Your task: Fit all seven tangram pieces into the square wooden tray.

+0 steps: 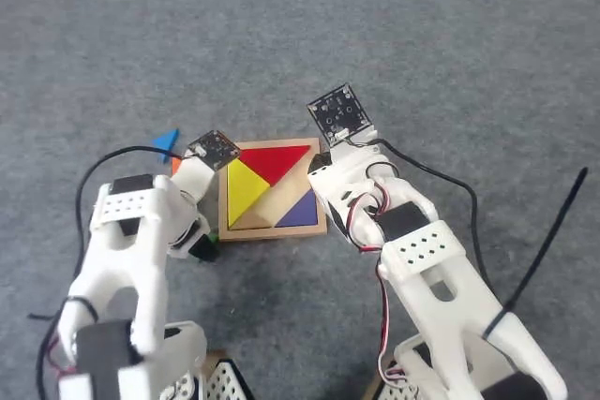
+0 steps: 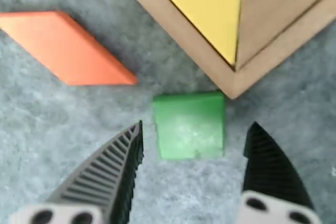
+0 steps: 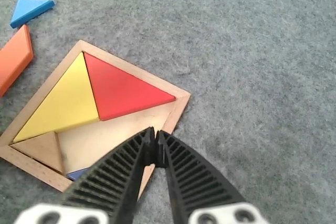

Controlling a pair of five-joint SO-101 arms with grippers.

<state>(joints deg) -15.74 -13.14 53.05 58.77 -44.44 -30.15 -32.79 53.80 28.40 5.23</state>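
Jaws of the left gripper are held apart around the green square piece. Those of the right gripper are pressed together over the square wooden tray.

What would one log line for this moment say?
left gripper open over green square | right gripper shut over tray edge | orange parallelogram, blue triangle outside tray

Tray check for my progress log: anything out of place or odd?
Three pieces lie on the mat outside the tray: green square off its corner, orange parallelogram and blue triangle nearby. Nothing looks damaged.
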